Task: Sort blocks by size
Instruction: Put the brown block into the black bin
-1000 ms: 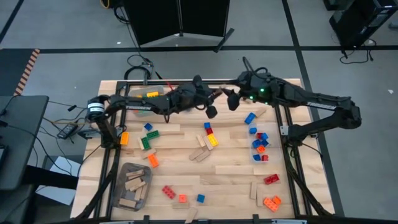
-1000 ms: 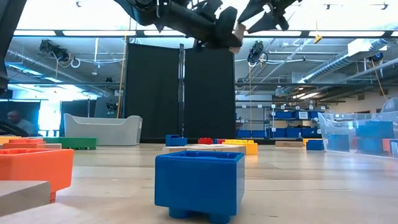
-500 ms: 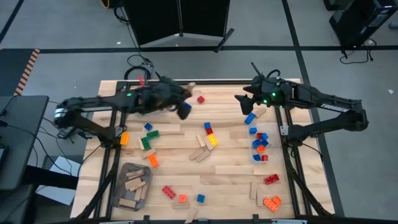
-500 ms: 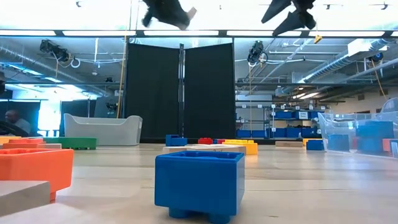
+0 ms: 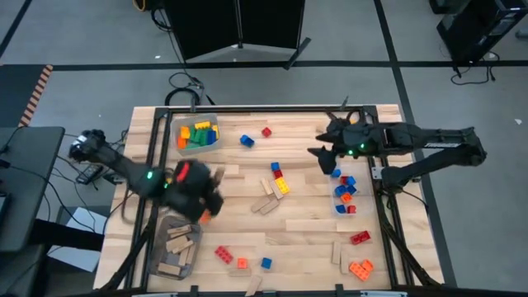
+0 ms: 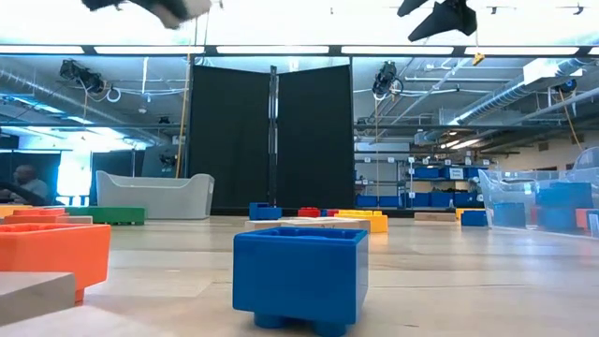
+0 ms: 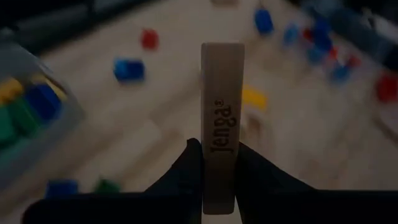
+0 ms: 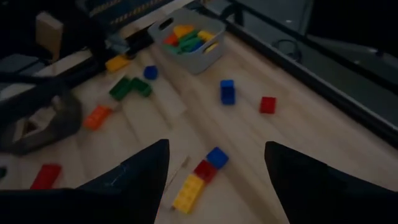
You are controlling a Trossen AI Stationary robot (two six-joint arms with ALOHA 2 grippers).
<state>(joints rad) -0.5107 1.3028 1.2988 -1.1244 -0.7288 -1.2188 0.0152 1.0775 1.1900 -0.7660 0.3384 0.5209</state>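
Left tool [image 7: 217, 171] clamped on upright tan wooden block [image 7: 222, 124], raised over bench's [image 5: 305, 221] left side. Right tool [image 8: 214, 165], fingers spread apart, hovering high near right edge.

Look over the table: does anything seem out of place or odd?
Nothing damaged or spilled. Blocks lie scattered, unsorted, across the table. The left tool grips a wooden piece upright above it.
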